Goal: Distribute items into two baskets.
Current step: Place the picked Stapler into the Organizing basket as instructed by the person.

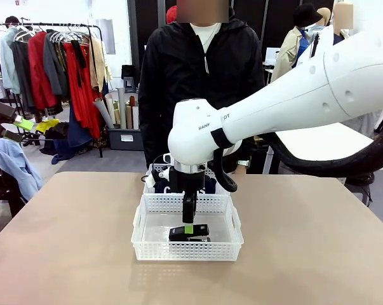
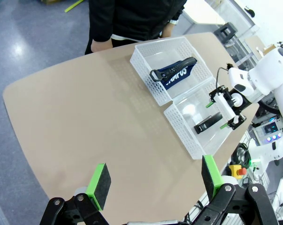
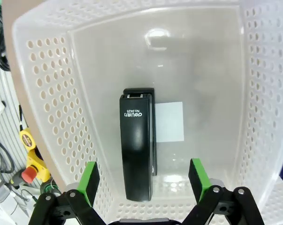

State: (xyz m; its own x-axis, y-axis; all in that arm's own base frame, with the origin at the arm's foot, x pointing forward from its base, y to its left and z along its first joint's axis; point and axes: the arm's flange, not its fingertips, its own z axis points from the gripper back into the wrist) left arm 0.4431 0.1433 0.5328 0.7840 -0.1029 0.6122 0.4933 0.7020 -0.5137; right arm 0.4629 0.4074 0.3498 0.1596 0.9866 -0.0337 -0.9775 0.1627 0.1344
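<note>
Left gripper (image 2: 153, 180) is hanging high above the near corner of the table (image 2: 85, 117), jaws spread wide and gripping nothing, only its green pads (image 2: 98, 185) and black knuckles rising into the left wrist view. Farther right in that view, the pouch (image 2: 175, 73) is lying slantwise in the far basket (image 2: 143, 65), its lettering partly cut off by its fold; from the front it is only partly hiding behind the right arm. Right gripper (image 1: 188, 227) is standing over the near basket (image 1: 147, 244), jaws parted and empty, its fingers straddling the stapler (image 3: 137, 150) without touching it in the right wrist view. That stapler is lying flat on the basket floor, partly covering a white label whose writing is too faint to read.
</note>
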